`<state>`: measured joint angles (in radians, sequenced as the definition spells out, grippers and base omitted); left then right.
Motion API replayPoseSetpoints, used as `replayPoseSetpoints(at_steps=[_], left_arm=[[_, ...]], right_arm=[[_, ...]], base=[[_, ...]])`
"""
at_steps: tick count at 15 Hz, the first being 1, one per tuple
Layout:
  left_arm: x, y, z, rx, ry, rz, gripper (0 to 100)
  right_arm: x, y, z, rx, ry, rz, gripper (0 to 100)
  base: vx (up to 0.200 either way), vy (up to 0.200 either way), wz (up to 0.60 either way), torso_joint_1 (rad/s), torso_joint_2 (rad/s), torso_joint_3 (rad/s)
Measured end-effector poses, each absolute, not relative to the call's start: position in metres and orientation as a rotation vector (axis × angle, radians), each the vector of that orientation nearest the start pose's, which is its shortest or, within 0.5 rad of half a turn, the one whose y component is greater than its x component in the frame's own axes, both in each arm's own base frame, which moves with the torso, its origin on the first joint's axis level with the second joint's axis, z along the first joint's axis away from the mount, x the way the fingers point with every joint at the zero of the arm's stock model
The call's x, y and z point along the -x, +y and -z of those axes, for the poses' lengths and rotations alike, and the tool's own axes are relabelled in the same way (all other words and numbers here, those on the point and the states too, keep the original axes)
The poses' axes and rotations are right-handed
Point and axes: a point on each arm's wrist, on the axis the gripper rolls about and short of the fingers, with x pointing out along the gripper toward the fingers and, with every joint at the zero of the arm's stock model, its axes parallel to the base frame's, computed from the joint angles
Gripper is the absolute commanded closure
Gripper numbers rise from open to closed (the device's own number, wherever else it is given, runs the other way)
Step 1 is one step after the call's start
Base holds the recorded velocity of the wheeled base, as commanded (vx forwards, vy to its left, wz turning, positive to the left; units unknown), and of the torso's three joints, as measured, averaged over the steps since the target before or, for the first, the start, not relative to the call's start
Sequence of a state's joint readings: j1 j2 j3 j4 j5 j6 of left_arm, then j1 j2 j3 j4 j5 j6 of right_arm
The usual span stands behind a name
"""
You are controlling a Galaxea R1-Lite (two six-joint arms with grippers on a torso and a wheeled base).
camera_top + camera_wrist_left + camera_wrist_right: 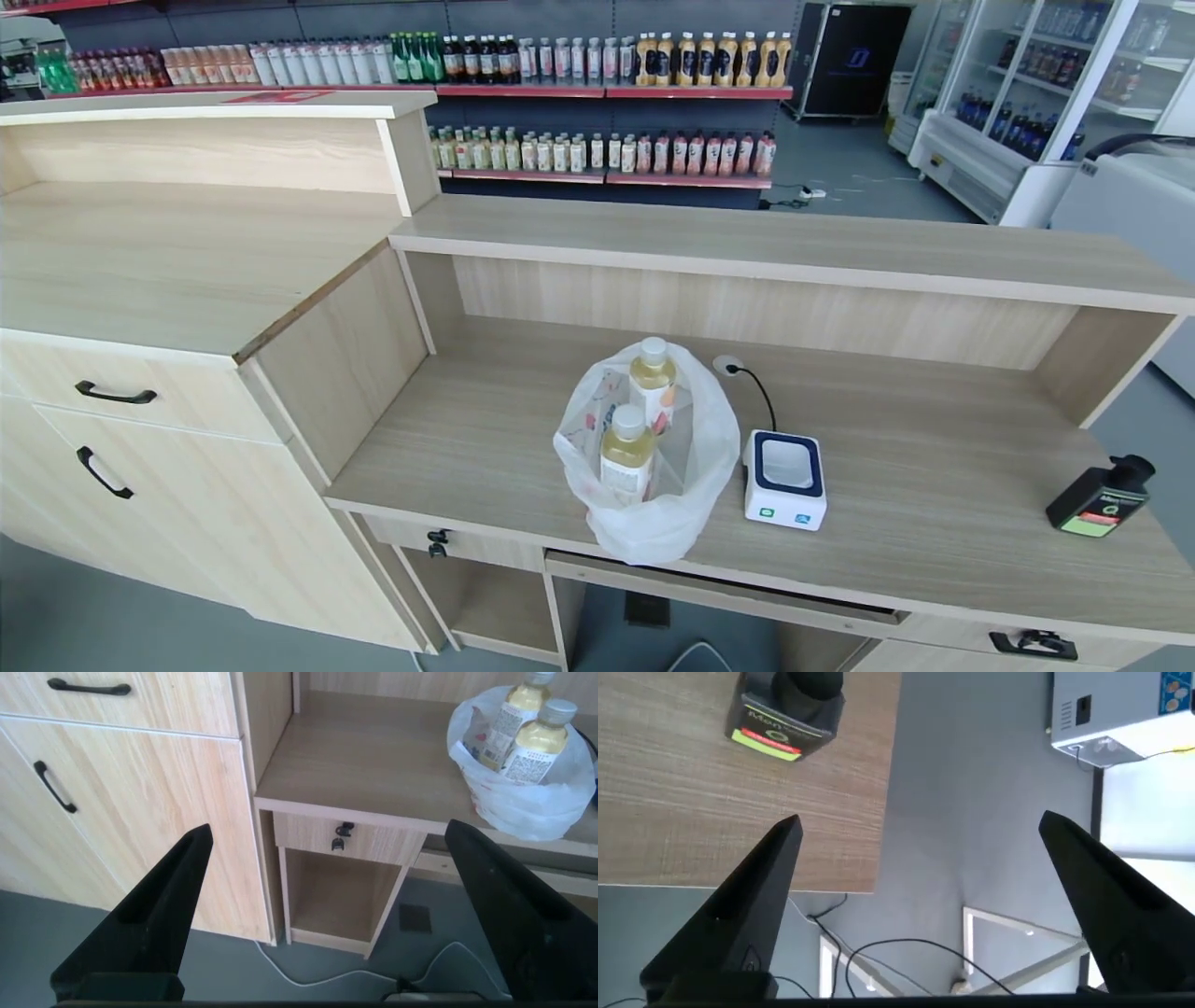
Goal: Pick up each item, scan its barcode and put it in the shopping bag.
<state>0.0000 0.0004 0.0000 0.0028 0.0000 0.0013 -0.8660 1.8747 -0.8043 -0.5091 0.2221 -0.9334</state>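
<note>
The left hand (327, 829) and right hand (920, 819) are wide open, holding nothing. The black bottle (1100, 497) lies at three o'clock from the scanner (786, 478). I think the right hand should grab its middle.

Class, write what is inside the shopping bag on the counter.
The shopping bag holds a front bottle and a back bottle of yellow drink, white-capped, beside a printed packet. Its crumpled wall hides anything at the bottom.

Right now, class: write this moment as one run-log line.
bag: two bottles inside | scanner: beside bag | dark bottle: on desk, unbagged | left gripper: open | right gripper: open
</note>
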Motion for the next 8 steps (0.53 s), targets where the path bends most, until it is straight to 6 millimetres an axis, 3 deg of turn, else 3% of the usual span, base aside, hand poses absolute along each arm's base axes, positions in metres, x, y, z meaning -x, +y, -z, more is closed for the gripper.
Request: replayPoseSetpoints(at_steps=[3, 8], left_arm=[[0.023, 0.0, -0.075, -0.002, 0.004, 0.0, 0], [0.023, 0.0, -0.075, -0.002, 0.004, 0.0, 0]], right_arm=[[-0.211, -0.262, -0.099, 0.557, 0.765, 0.356, 0], [-0.234, -0.281, -0.088, 0.533, 0.678, 0.262, 0]], base=[[0.0, 0.0, 0.0, 0.0, 0.0, 0.0], [0.0, 0.0, 0.0, 0.0, 0.0, 0.0]])
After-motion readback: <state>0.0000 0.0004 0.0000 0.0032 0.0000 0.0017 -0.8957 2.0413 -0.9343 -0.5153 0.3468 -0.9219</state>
